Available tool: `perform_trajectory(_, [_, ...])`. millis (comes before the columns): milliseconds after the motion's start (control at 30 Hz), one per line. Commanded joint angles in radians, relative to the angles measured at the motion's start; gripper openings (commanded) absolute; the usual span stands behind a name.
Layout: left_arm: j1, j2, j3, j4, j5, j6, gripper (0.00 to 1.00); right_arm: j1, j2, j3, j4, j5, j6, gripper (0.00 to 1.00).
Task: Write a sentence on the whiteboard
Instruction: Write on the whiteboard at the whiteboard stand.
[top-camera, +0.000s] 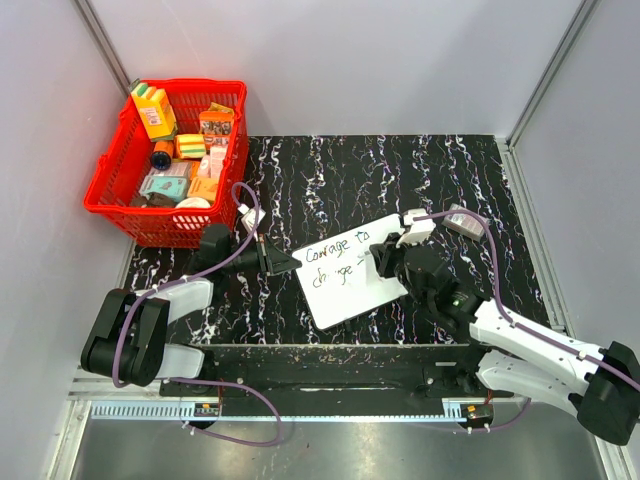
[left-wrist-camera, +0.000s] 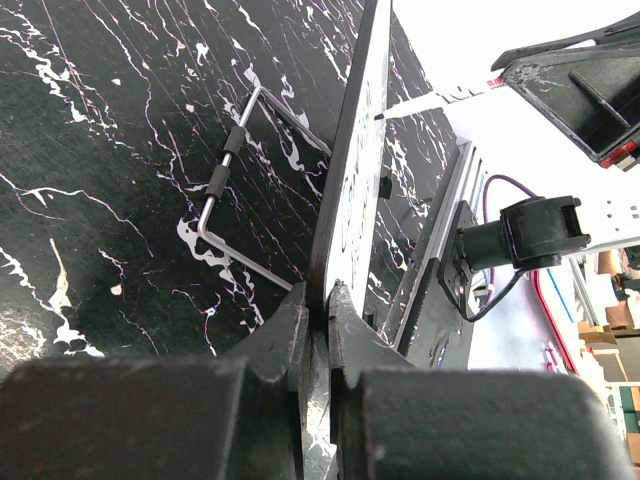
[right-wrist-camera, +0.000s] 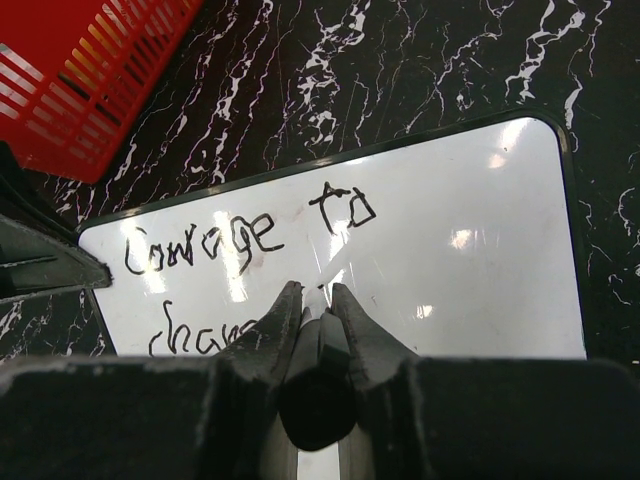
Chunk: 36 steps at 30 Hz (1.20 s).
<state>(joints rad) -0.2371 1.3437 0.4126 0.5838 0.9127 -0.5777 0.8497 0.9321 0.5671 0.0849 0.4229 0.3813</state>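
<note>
The whiteboard (top-camera: 345, 303) lies tilted at the middle of the black marble table. The sentence (top-camera: 335, 252) on it reads "Courage to" with "change" below. My left gripper (top-camera: 284, 263) is shut on the board's left edge; in the left wrist view the fingers (left-wrist-camera: 318, 300) pinch the thin board (left-wrist-camera: 355, 170) edge-on. My right gripper (top-camera: 384, 262) is over the board's right half, shut on a dark marker (right-wrist-camera: 318, 350). The marker's tip touches the board (right-wrist-camera: 480, 250) just right of "change", below "to".
A red basket (top-camera: 170, 160) full of small boxes stands at the back left and shows in the right wrist view (right-wrist-camera: 80, 80). A bent wire stand (left-wrist-camera: 225, 170) sits behind the board. Grey walls close in the table on three sides.
</note>
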Motion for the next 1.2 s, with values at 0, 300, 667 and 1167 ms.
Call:
perform_trajectory(0, [0.007, 0.018, 0.008, 0.013, -0.104, 0.122, 0.0, -0.008, -0.001, 0.02, -0.013, -0.026, 0.021, 0.0])
perform_trajectory(300, [0.007, 0.018, 0.009, 0.013, -0.106, 0.122, 0.0, -0.006, -0.024, -0.006, -0.04, -0.038, 0.037, 0.0])
perform_trajectory(667, [0.007, 0.018, 0.009, 0.011, -0.106, 0.122, 0.0, -0.006, -0.114, -0.016, -0.007, -0.032, 0.042, 0.0])
perform_trajectory(1167, [0.007, 0.015, 0.006, 0.01, -0.107, 0.124, 0.0, -0.008, -0.061, 0.014, 0.021, -0.004, 0.027, 0.0])
